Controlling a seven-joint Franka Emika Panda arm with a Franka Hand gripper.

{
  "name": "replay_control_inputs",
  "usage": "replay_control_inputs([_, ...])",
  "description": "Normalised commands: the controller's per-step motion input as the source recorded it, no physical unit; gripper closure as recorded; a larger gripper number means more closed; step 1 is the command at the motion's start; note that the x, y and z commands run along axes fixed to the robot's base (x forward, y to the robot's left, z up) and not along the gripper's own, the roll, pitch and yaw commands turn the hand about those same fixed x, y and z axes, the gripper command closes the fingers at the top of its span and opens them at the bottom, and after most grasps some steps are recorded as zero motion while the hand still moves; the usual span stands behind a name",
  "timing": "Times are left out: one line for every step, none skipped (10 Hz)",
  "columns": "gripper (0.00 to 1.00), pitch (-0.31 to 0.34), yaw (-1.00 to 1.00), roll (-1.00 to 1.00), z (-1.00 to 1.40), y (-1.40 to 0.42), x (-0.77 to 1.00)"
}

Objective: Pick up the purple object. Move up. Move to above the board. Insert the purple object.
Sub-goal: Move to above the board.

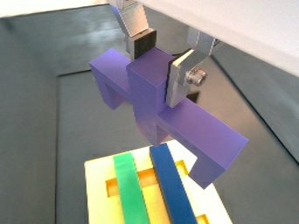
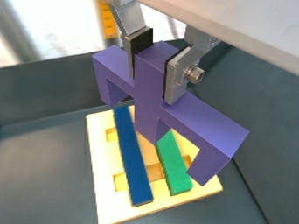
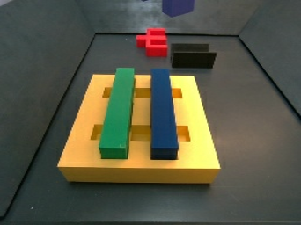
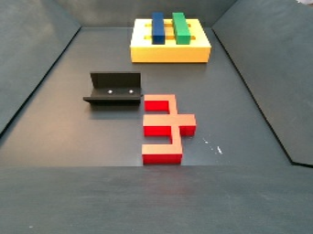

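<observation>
Gripping purple object (image 1: 163,96), jaws of gripper (image 1: 162,59) clamp central post above board (image 2: 111,188).

The hand (image 2: 158,59) shows silver plates with dark pads, clamped on the purple object (image 2: 163,101). The board (image 3: 77,132) is yellow, bearing a green bar (image 3: 116,119) and a blue bar (image 3: 163,118) (plain, unpatterned). A red piece (image 4: 163,128) lies on the dark grey counter (image 4: 73,110) beside the black fixture (image 4: 113,89).

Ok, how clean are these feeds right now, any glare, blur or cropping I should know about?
Both wrist views: pincer shut on the purple object, sharp up close, board softer below; a bright washed-out band fills one corner. A side view: the purple object is cropped at the frame edge, floor shows dull sheen. Other side view: evenly lit; the pincer is out of frame.
</observation>
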Motion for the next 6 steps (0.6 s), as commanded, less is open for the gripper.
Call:
replay_control_inputs([1.0, 0.05, 1.0, 0.01, 0.05, -0.15, 0.01])
replay_control_inputs([1.0, 0.054, 1.0, 0.01, 0.04, -0.11, 0.01])
replay_control_inputs([1.0, 0.06, 1.0, 0.01, 0.04, -0.05, 0.03])
replay_control_inputs([1.0, 0.068, 1.0, 0.01, 0.03, -0.04, 0.03])
replay_control_inputs([1.0, 0.075, 1.0, 0.01, 0.03, -0.03, 0.03])
replay_control_inputs([1.0, 0.083, 1.0, 0.01, 0.03, -0.03, 0.03])
